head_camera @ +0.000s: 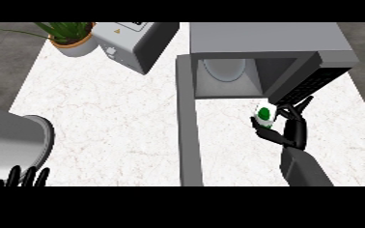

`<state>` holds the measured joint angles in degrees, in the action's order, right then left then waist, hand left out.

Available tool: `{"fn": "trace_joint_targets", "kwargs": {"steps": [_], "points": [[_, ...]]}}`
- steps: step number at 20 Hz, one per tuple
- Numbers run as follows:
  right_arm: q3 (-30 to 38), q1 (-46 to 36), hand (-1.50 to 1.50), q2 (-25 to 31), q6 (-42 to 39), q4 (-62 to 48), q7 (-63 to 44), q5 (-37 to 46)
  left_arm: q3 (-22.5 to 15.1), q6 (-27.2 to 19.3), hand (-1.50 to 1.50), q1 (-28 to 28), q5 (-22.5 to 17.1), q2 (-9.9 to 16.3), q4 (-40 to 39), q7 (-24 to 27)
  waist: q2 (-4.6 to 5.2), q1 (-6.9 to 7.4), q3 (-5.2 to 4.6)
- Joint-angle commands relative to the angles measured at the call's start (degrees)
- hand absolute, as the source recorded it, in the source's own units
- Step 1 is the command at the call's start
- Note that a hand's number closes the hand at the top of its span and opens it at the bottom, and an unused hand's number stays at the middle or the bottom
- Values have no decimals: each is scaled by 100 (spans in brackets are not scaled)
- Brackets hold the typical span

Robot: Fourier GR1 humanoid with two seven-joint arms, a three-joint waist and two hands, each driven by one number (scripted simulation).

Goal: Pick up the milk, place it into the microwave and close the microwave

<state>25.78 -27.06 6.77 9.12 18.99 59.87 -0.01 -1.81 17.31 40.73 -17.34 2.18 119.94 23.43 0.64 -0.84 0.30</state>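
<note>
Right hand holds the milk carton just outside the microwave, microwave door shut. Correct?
Not quite: the door is open, as the head view shows, with the microwave cavity exposed. The rest stands: the right hand holds the milk carton just outside the microwave.

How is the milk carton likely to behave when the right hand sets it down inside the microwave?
The milk carton looks small and boxy in the right hand, so it is probably light and stiff. Its flat faces suggest it will not roll. It seems taller than wide, so it might tip in the microwave.
</note>
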Motion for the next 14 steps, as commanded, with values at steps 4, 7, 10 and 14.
{"fn": "trace_joint_targets", "kwargs": {"steps": [4,7,10,14], "points": [[-659,151,150,-360,-104,896,307,372,-217,-30,-150,255,153,-125,181,-7,-146,4,-45],[-830,439,150,-375,-130,1419,11,369,-336,51,-150,282,294,-210,-128,211,-161,-36,-53],[-1146,1167,150,-574,-23,2052,-202,495,-229,62,-150,350,-13,-107,163,-68,-161,-94,-54],[-1558,1655,150,-639,-500,3082,-694,470,-62,70,-150,297,101,-91,11,161,-164,-121,-57]]}}
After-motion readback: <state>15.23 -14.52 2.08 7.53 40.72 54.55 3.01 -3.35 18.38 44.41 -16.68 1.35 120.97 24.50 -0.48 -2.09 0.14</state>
